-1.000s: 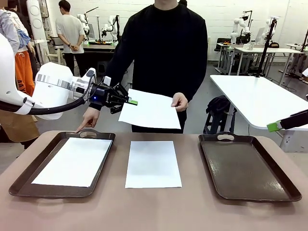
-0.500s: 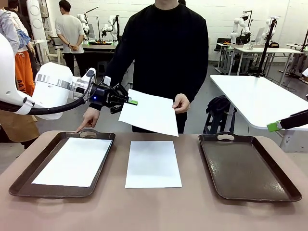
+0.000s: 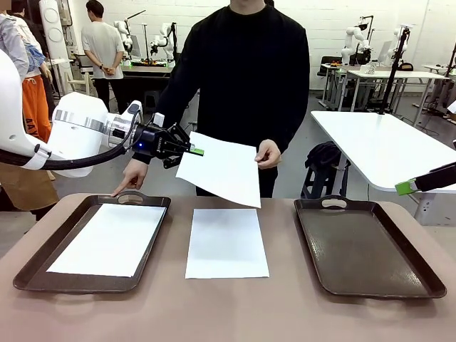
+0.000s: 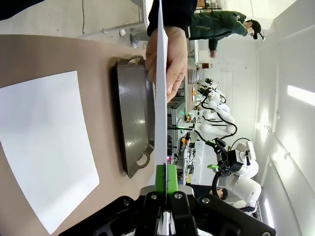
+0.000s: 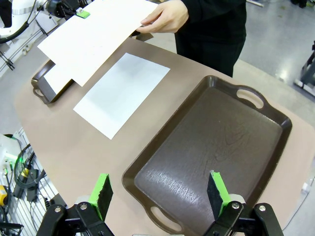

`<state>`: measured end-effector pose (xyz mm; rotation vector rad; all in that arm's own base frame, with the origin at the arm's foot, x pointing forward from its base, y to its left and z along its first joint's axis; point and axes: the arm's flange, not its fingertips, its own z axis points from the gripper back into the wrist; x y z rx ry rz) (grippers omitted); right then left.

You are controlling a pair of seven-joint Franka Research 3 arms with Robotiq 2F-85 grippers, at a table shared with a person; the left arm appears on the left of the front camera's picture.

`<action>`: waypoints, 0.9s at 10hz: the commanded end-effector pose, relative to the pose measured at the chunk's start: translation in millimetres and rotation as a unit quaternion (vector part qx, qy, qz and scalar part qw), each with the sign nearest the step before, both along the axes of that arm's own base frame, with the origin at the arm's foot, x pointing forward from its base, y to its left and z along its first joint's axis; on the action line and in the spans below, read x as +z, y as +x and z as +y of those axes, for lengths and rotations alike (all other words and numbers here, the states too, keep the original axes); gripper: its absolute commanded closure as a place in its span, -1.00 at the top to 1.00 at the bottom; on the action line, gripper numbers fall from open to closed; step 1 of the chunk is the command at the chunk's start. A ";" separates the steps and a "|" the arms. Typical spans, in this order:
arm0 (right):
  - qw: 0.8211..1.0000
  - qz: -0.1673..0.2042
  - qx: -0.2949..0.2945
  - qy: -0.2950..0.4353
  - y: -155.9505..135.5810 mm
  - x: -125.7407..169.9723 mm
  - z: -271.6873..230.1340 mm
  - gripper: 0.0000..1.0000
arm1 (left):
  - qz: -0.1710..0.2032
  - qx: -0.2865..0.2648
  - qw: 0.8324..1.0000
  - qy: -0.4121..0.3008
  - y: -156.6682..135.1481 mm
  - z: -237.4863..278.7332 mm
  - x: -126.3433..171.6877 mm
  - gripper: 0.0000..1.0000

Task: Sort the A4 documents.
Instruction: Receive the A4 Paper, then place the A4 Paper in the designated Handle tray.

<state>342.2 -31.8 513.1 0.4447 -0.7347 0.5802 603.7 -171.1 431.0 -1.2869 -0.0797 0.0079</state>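
Sagging lower at its near edge than a moment ago, midair sheet above the tabletop, corner still pinched by left gripper, far edge still in the person's hand (other hand pointing at the left tray), so handover unfinished; right gripper spread, idle.

Matt paper; glossy, perhaps plastic tray.
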 end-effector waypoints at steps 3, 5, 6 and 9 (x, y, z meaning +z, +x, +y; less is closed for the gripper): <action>1.000 0.001 0.006 0.010 1.7 -2.4 0.6 1.00 | -0.001 0.000 1.000 0.000 0.6 -0.9 0.2 -1.00; 1.000 0.001 0.006 0.010 1.7 -2.4 0.6 1.00 | -0.001 0.000 1.000 0.000 0.6 -0.9 0.2 -1.00; 1.000 0.001 0.006 0.010 1.7 -2.4 0.6 1.00 | -0.001 0.000 1.000 0.000 0.6 -0.9 0.2 -1.00; 1.000 0.001 0.006 0.010 1.7 -2.4 0.6 1.00 | -0.001 0.000 1.000 0.000 0.6 -0.9 0.2 -1.00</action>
